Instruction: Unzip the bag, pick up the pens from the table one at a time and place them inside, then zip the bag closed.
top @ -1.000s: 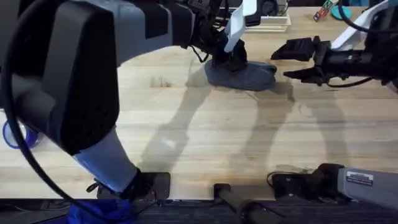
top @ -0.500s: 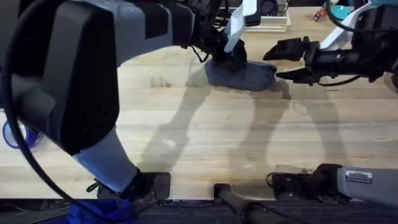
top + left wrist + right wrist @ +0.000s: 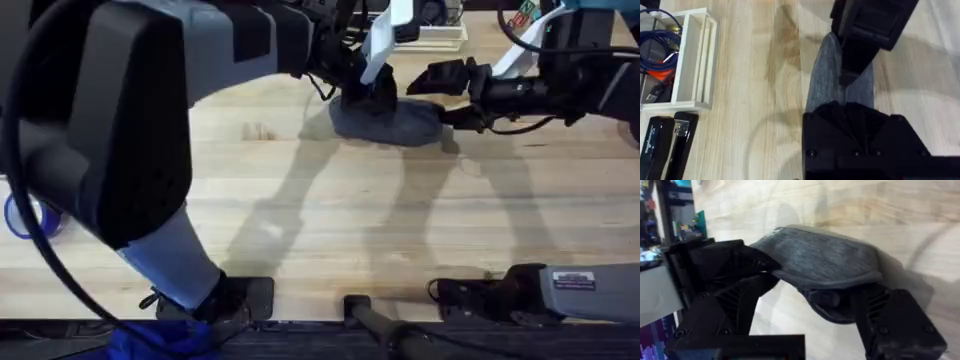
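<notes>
Near edge of table (image 3: 330,230): bare planks, crossed only by arm shadows; arm bases seen at the bottom of the overhead view.

Far centre: bag (image 3: 390,122) is held up above the wood by the left gripper, long axis running left to right. No pens are seen on the table.

Left gripper (image 3: 372,92) is closed on the bag's left end, its own dark body above the grey cloth (image 3: 826,70) in the wrist view.

Right gripper (image 3: 432,97) is reached in from the right, fingers apart, at the bag's right end. In its wrist view one finger (image 3: 720,265) sits at one side of the bag (image 3: 820,260), the other reaches into its open mouth.

Beyond: a white tray (image 3: 690,60) with blue cable, and a stapler (image 3: 667,145), seen beside the bag in the left wrist view.
</notes>
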`<state>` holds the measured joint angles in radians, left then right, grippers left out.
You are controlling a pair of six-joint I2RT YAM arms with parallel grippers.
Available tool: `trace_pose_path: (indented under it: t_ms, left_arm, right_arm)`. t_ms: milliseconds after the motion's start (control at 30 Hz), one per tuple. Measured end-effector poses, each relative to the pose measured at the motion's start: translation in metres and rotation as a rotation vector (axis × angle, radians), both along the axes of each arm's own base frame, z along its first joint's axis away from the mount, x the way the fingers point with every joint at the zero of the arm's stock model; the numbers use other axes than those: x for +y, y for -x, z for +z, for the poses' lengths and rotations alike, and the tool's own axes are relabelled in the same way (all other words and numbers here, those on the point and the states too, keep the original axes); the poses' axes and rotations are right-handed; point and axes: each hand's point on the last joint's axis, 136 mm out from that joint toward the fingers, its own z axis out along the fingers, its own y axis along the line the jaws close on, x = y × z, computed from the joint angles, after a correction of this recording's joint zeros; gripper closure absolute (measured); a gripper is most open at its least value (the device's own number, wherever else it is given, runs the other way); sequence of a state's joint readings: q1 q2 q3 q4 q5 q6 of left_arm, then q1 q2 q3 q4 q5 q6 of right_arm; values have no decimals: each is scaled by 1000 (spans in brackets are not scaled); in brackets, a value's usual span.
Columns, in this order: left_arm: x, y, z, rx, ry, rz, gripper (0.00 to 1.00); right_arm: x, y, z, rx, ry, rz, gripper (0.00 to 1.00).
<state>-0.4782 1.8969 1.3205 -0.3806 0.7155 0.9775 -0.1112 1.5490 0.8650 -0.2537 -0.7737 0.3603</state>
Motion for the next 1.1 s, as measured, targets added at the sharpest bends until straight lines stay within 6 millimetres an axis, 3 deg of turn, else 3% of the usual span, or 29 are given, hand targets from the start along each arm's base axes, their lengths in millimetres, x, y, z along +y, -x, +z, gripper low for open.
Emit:
trace_pose_path:
  t_ms: [1100]
  left_arm:
    - [0,-1,0,-5,-2,3,959]
  right_arm:
    - [9,8,32,-77,-165,90,5]
